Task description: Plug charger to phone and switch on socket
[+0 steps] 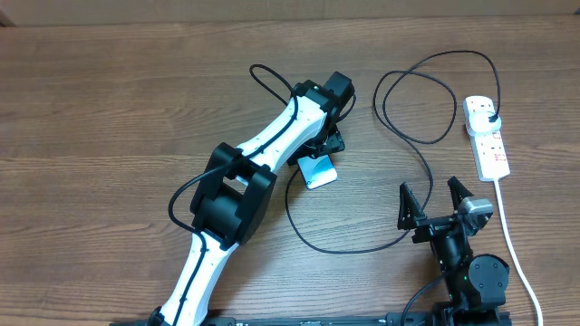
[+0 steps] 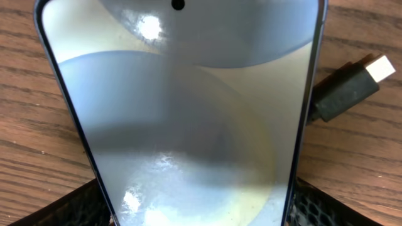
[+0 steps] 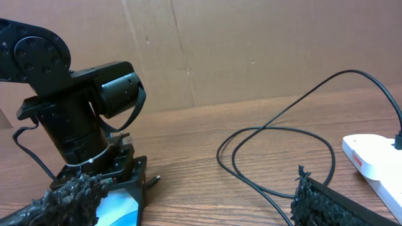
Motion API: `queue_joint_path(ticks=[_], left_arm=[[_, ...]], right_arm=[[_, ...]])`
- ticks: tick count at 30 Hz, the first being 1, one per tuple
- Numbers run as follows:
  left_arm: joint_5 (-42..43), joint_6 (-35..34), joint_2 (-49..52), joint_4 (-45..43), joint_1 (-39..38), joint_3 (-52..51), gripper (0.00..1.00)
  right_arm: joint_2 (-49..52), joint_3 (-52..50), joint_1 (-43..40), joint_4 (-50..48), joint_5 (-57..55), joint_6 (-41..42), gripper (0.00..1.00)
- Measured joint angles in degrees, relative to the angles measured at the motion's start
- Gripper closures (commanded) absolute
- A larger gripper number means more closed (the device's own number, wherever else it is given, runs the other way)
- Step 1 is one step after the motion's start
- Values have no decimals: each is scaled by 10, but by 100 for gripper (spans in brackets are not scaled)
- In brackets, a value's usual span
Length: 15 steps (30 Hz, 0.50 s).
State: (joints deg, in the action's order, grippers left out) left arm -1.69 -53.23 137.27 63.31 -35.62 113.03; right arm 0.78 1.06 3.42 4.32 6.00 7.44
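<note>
Two arms stood over the desk (image 1: 109, 109). Nearest, the right gripper (image 1: 428, 186) hung with jaws spread, empty. Mid-desk, the left gripper (image 2: 198, 185) straddled the phone (image 2: 182, 125), though whether its jaws pinched it was unclear. The charger (image 2: 352, 88) tip lay beside it, and the socket (image 1: 488, 136) lay farther right.

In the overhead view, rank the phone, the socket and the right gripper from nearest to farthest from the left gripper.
1. phone, right at the left gripper, table centre.
2. right gripper, lower right.
3. socket, far right.
</note>
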Motion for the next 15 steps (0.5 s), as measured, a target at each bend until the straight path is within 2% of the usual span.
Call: queue_joint_path(ticks=[9,15], left_arm=[[1,-4,0,-4,0,0,20],[3,-3,0,-9,0,2,27]], right_arm=[[0,0,0,0,0,0,0],[0,0,0,1,0,0,0]])
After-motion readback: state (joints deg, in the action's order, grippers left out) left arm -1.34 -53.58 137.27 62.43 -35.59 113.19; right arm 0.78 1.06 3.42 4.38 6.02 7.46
